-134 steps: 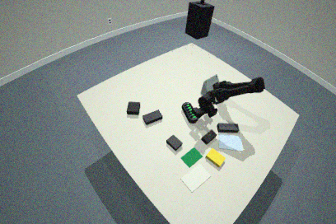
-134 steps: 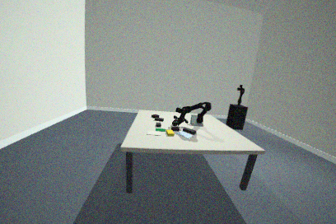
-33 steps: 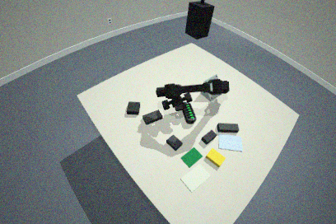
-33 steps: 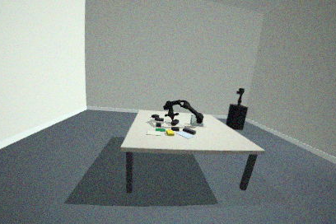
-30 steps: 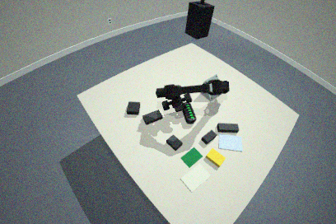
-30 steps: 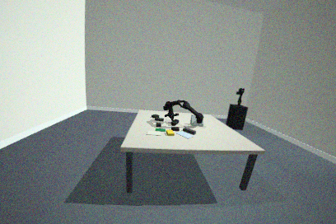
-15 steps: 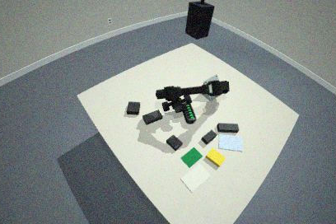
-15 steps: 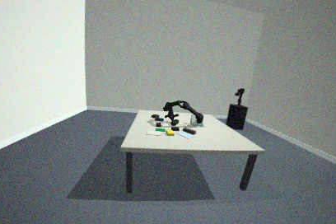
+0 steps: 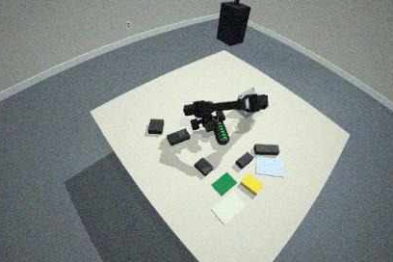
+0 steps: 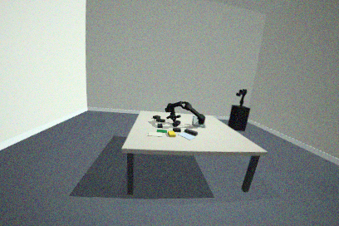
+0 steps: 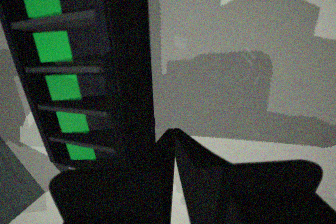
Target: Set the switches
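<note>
The dark grey controller unit sits on the bench with its switch side up. In the wrist view it runs down the left part. Five green switch ends show there in a column, with dark ends to their right; the rest of the row is cut off or hidden. Which ends are pressed down is hard to tell. The label underneath is hidden. My gripper is shut and empty, its fingertips together beside the unit's right edge in the wrist view. Whether they touch it is unclear.
Dark modules lie left of and below the unit in the top view. Others lie to its right, near a pale blue sheet, yellow block, green sheet and white sheet.
</note>
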